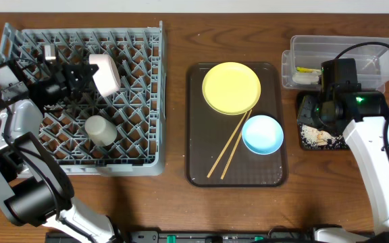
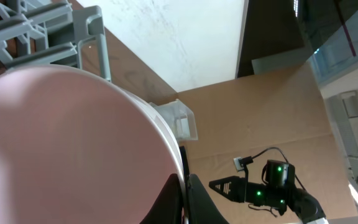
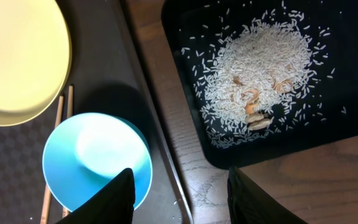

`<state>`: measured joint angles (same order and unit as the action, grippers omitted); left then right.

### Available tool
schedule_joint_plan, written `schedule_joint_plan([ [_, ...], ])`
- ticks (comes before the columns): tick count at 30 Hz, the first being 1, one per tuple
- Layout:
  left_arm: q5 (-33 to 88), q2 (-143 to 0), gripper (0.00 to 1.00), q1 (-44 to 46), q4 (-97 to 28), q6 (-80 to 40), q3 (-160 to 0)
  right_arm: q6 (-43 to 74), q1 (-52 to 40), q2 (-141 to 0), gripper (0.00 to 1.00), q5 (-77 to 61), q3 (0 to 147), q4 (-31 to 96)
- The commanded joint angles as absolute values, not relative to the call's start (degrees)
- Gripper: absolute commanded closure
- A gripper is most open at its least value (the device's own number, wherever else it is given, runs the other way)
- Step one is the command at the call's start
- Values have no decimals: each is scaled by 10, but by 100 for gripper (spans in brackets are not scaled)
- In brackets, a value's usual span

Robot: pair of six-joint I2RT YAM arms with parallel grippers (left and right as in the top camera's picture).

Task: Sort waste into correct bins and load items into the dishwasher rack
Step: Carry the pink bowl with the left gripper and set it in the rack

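My left gripper point(image 1: 85, 75) is shut on the rim of the white bowl point(image 1: 105, 73) and holds it tilted over the grey dishwasher rack point(image 1: 19, 47). In the left wrist view the bowl point(image 2: 61, 143) fills much of the left half, with my fingers point(image 2: 185, 200) pinching its rim. The small white cup point(image 1: 100, 130) lies in the rack. The yellow plate point(image 1: 231, 88), light blue bowl point(image 1: 262, 133) and chopsticks point(image 1: 229, 147) sit on the brown tray. My right gripper point(image 3: 182, 199) is open and empty, above the table between the blue bowl point(image 3: 95, 158) and the black tray point(image 3: 185, 25), which holds the rice point(image 3: 260, 62).
The brown serving tray point(image 1: 198, 172) lies mid-table. The clear container point(image 1: 377, 50) stands at the back right with the yellow-green wrapper point(image 1: 308, 69) inside. The black tray point(image 1: 302, 101) sits just in front of it. Rack pegs point(image 2: 42, 37) stand close around the held bowl.
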<state>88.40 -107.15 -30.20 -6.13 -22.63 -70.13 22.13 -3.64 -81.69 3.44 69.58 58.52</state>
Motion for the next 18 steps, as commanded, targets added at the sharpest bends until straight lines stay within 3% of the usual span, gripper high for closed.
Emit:
schedule_joint_plan([
  [1, 892, -1070, 94, -301, -62, -230, -705, 220, -32, -808, 54, 36, 697, 586],
  [18, 799, -1072, 94, -301, -89, -230, -688, 220, -32, -808, 54, 36, 697, 588],
])
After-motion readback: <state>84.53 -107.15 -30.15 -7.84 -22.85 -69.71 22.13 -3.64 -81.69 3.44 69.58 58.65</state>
